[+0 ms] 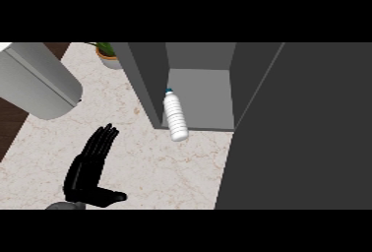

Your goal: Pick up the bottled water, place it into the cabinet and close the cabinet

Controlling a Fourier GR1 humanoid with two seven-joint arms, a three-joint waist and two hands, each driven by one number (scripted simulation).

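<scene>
The water bottle (175, 116), clear white with a blue cap, stands upright just in front of the open cabinet (200, 93). Its cap end points up and its base rests on the marble counter. The cabinet's dark grey door (305, 128) stands open and fills the right side of the view. My left hand (88, 167) rests open at the lower left, fingers straight and pointing up, well apart from the bottle. My right hand does not show.
A large grey cylinder (36, 81) stands at the upper left. A potted plant (109, 55) stands at the back beside the cabinet's left wall. The marble counter (160, 167) stretches between my left hand and the cabinet.
</scene>
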